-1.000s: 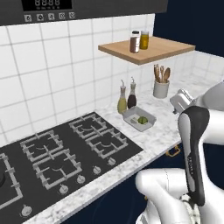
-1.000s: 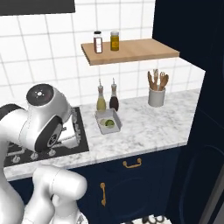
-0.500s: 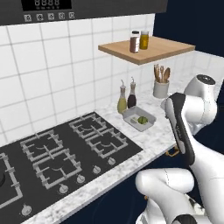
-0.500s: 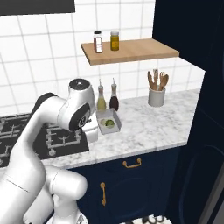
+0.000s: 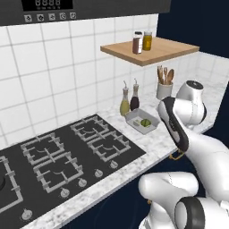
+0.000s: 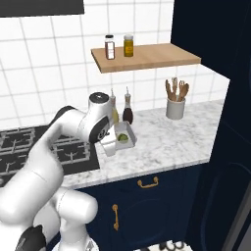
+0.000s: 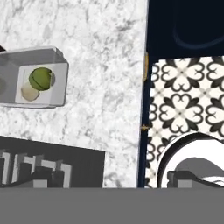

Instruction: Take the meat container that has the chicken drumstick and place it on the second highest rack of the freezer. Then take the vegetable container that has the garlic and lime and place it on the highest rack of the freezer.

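The vegetable container is a shallow grey tray on the marble counter, holding the green lime and the pale garlic. It also stands on the counter as the grey container with the lime, just right of the stove. My gripper hangs high above the counter, near its front edge, open and holding nothing. The hand camera looks straight down on the counter, with the tray off to its left. The meat container, the chicken drumstick and the freezer are out of view.
Two bottles stand behind the tray, and a utensil crock sits further right. A wooden shelf with two jars hangs above. The black stove lies to the left. Tall navy cabinets bound the counter's right end.
The arm has unfolded from beside the base and swung out over the counter, bringing the hand nearer to the vegetable container. The tray has not moved.
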